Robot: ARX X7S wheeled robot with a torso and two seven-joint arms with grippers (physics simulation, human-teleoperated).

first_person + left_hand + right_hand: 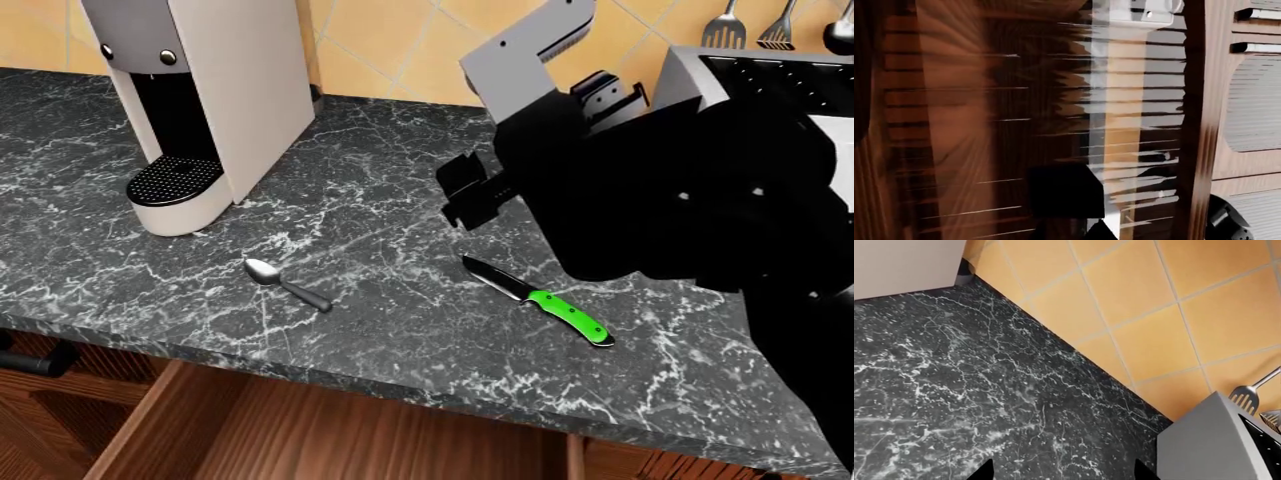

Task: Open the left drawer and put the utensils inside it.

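Below the desk (400, 330) edge the drawer (334, 430) sits pulled out, ready for the spoon (286, 283) and knife (541, 301) lying apart above. Right tool (1062, 471) hovers open-ish, I think; left one I can't tell.

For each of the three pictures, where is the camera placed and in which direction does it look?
Head view: from the robot's head, down onto the dark marble counter with spoon, green-handled knife, coffee machine and the open left drawer; the black right arm shows.
Left wrist view: on the left arm, close to reddish-brown cabinet wood, heavily streaked; its tool is not clearly visible.
Right wrist view: on the right arm, down at the counter and orange tiles; two dark tool tips show, apart.
Shared: head and right wrist views both show counter, tiles and coffee machine.
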